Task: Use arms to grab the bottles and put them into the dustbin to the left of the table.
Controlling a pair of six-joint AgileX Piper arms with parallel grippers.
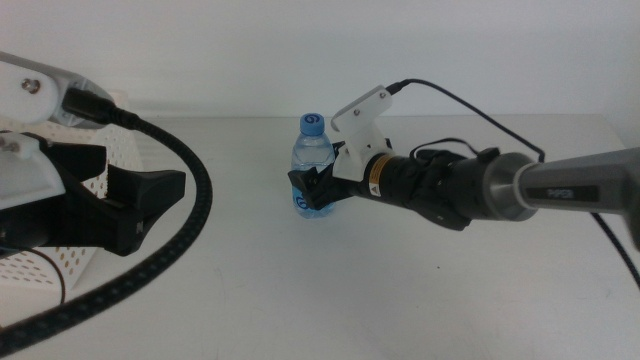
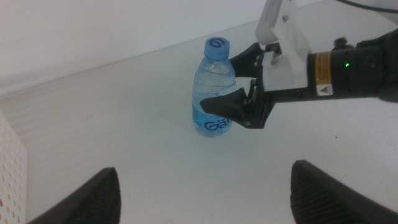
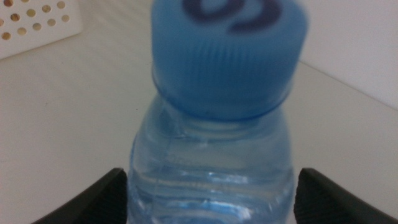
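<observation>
Broadly, the table (image 1: 420, 290) carries the white dustbin (image 1: 75, 262) at its left edge, and the left gripper (image 2: 205, 193) waits just beside it with its jaws spread wide and empty, ready to take a handover. Near the middle, the right gripper (image 1: 318, 188) reaches in sideways with its jaws open around the upright water bottle (image 1: 312, 165), seemingly not yet squeezing it.
</observation>
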